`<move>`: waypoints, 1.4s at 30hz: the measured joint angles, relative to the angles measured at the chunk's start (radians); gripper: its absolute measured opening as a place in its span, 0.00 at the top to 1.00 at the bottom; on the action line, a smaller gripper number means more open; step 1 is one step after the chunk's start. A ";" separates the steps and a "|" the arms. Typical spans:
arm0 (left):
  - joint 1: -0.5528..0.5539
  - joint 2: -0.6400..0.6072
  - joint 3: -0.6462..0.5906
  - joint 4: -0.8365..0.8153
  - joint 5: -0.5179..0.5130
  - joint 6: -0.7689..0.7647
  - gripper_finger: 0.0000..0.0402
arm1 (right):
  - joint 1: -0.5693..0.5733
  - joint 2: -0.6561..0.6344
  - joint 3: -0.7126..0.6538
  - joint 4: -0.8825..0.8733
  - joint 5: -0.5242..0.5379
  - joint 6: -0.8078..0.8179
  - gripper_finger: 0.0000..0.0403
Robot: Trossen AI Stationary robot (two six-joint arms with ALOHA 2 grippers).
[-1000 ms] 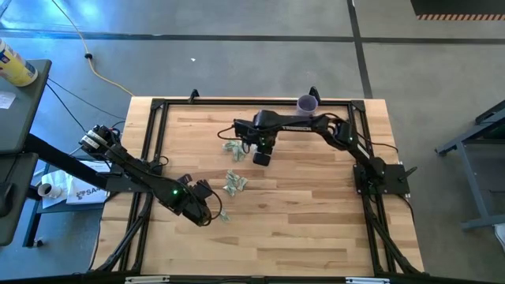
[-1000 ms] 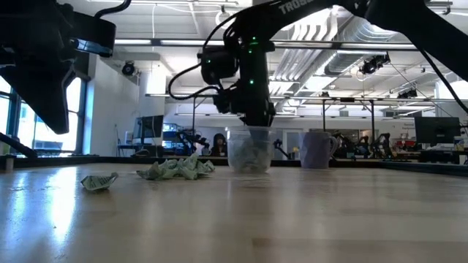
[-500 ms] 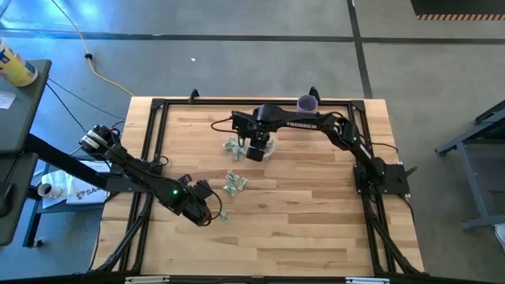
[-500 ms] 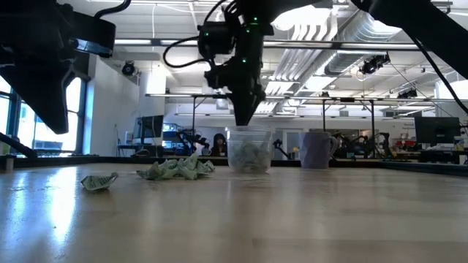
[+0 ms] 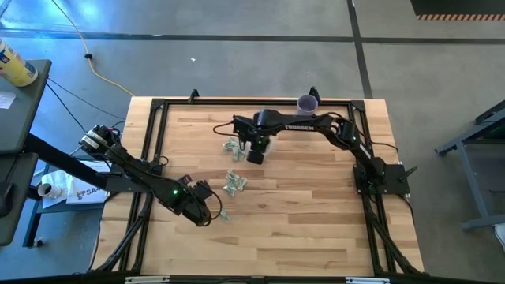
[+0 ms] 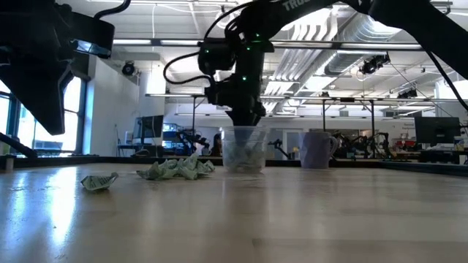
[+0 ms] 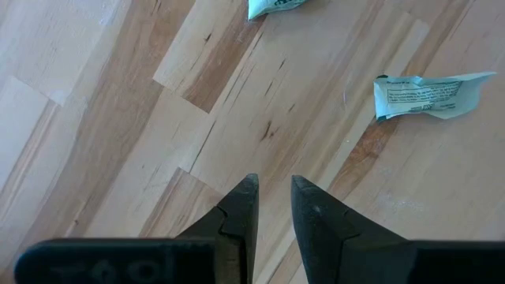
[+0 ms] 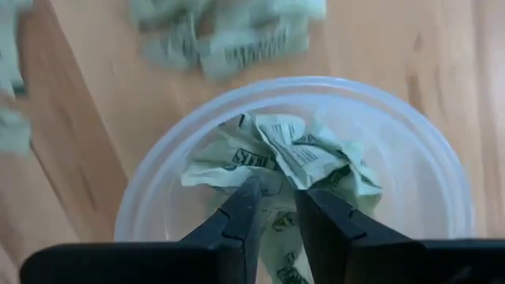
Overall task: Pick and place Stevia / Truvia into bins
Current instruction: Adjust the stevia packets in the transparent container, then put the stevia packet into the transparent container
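Observation:
The clear cup (image 6: 243,150) stands upright on the table and holds several crumpled green-and-white packets (image 8: 300,154). My right gripper (image 8: 276,197) is partly open and points down into the cup's mouth, with its tips about level with the rim (image 6: 247,126). Loose packets lie flat in a heap beside the cup (image 5: 231,145), in a second heap (image 5: 235,182), and one alone (image 5: 224,214). My left gripper (image 7: 274,185) is partly open. It hovers over bare wood near the table's left-near part, beside the lone packet (image 7: 430,95). My right gripper comes from above with its partly open fingertips (image 8: 248,193) over the crumpled packets inside the cup's rim (image 8: 134,205). I cannot tell whether they touch the packets or the cup.
A purple cup (image 5: 306,102) stands near the table's far edge, to the right of the clear cup (image 6: 318,150). A black frame runs around the tabletop (image 5: 158,106). Bare wood stretches across the table's near and right parts.
My right gripper rose out of the cup, shifted a little toward the table's left, then came down again to rim height. The left arm kept still.

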 joint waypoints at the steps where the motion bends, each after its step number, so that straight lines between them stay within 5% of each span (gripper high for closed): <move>1: 0.000 0.000 0.000 0.000 0.000 0.000 0.72 | 0.002 0.000 0.000 0.023 0.006 0.000 0.82; 18: 0.000 0.000 0.000 0.043 0.021 0.109 0.72 | 0.024 -0.114 0.002 -0.035 0.007 0.040 0.80; 28: -0.043 0.004 0.000 0.333 0.181 0.728 0.71 | 0.168 -0.380 0.003 -0.157 -0.034 0.063 0.57; 31: -0.045 0.005 0.000 0.391 0.140 0.910 0.65 | 0.270 -0.463 0.002 -0.220 0.073 0.118 0.47; 37: 0.034 0.039 0.002 0.467 0.105 1.032 0.42 | 0.478 -0.551 0.001 -0.412 0.368 0.382 0.29; 42: 0.113 0.143 0.000 0.471 0.240 1.190 0.33 | 0.584 -0.557 -0.001 -0.478 0.435 0.560 0.23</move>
